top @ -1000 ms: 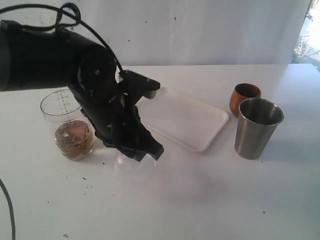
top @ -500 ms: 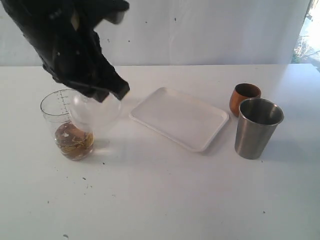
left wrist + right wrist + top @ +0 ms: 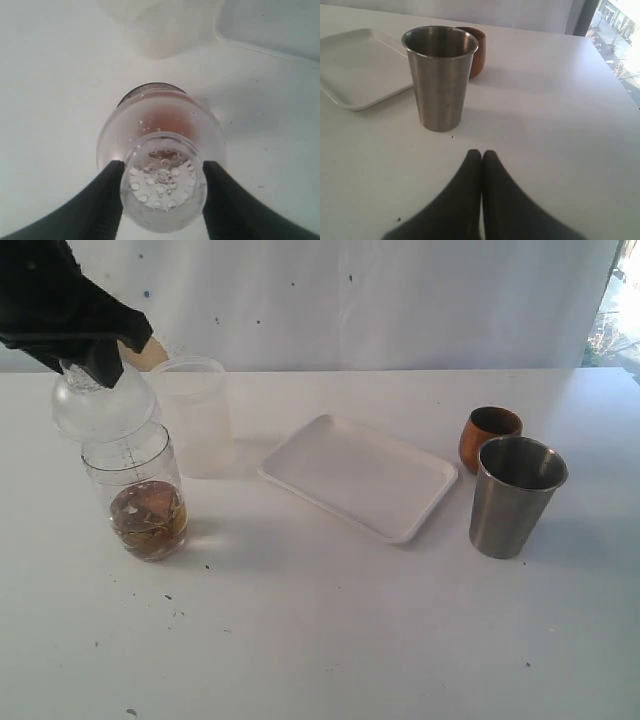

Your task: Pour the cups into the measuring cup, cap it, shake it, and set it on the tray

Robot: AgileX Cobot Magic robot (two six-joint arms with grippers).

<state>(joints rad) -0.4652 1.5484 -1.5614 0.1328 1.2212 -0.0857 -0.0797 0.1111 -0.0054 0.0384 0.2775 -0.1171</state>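
- my left claw hangs at the far left, above the measuring cup. its two black fingers are partly spread and pinch the knob of the cap from both sides.
- the cap is a clear dome with its wide edge facing down. it sits a little above the measuring cup's mouth and off to the left, not yet lined up with it. small droplets cling to the inside of the knob.
- the measuring cup stands upright on the white table, black marks down its side, with brownish liquid and bits filling its lower part.
- just behind it and a little to the right stands a frosted plastic cup, upright, apart from the measuring cup.
- the tray lies flat near the middle of the table, turned at an angle, with nothing on it.
- right of the tray, the wooden cup stands upright, reddish-brown, mouth up.
- the steel tumbler stands just in front of the wooden cup and a touch further right, upright too. the two are very close, and i cannot tell whether they touch. what is inside either cup does not show.
- my right claw has its fingers pressed together on nothing. it sits low over the bare table with the tumbler ahead of it, not touching it.
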